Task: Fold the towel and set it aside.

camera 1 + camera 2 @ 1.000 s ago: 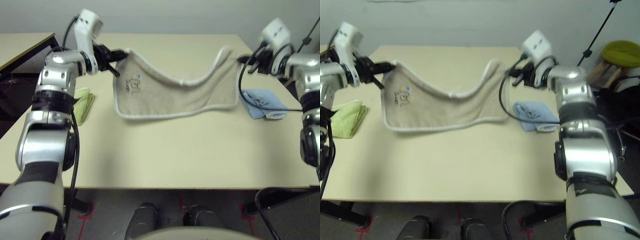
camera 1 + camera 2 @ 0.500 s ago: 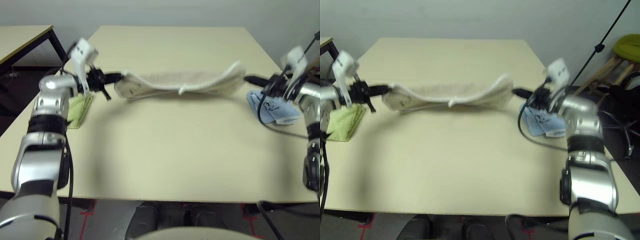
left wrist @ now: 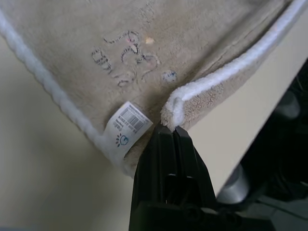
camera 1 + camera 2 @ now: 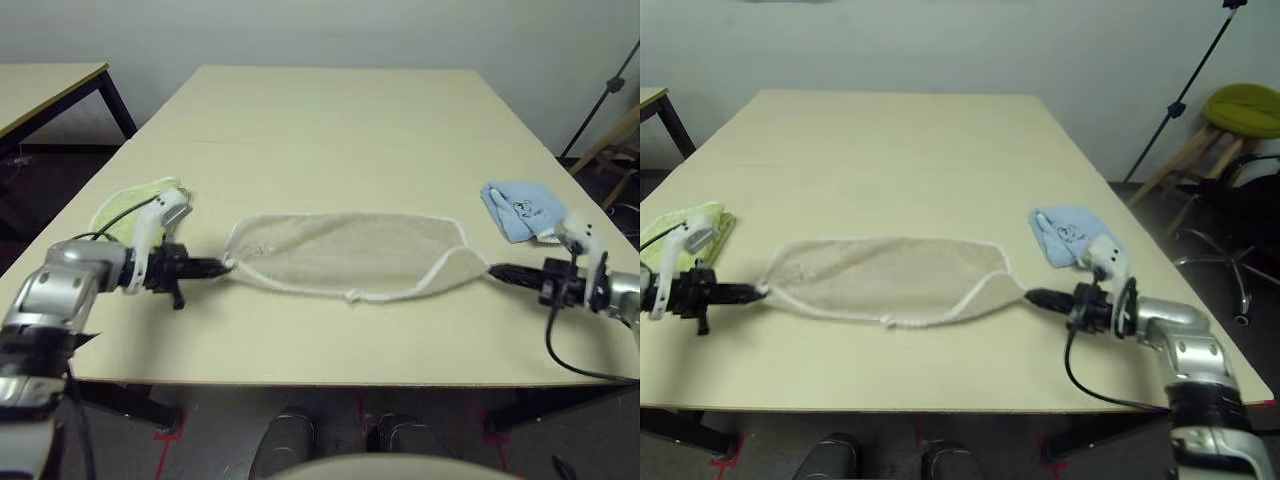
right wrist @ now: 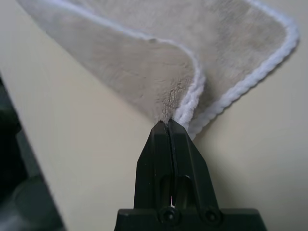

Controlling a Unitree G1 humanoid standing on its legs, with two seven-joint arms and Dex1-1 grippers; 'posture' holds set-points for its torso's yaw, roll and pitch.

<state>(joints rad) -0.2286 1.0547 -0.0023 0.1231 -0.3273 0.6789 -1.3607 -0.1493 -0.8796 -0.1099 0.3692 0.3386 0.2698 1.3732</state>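
Since the earlier frame both arms have come down and drawn back toward the robot, and the towel (image 4: pixel 345 255), then hanging slack in the air between them, now lies on the table (image 4: pixel 330 130), spread out in a single layer near the front edge. Left gripper (image 4: pixel 222 267) is clamped on the towel's left end, its fingers pressed together on the corded corner just beside the white label (image 3: pixel 129 126). Right gripper (image 4: pixel 492 270) is likewise pinched shut on the towel's right end, where the two edgings meet. Yellow-green towel (image 4: pixel 128 205) lies just beyond the towel's left end; light-blue towel (image 4: pixel 518 210) sits just beyond its right end. In my judgement the towel is being laid out flat and a release should follow. To do this well, both corners should be let go level on the surface, without dragging, so the towel stays flat.
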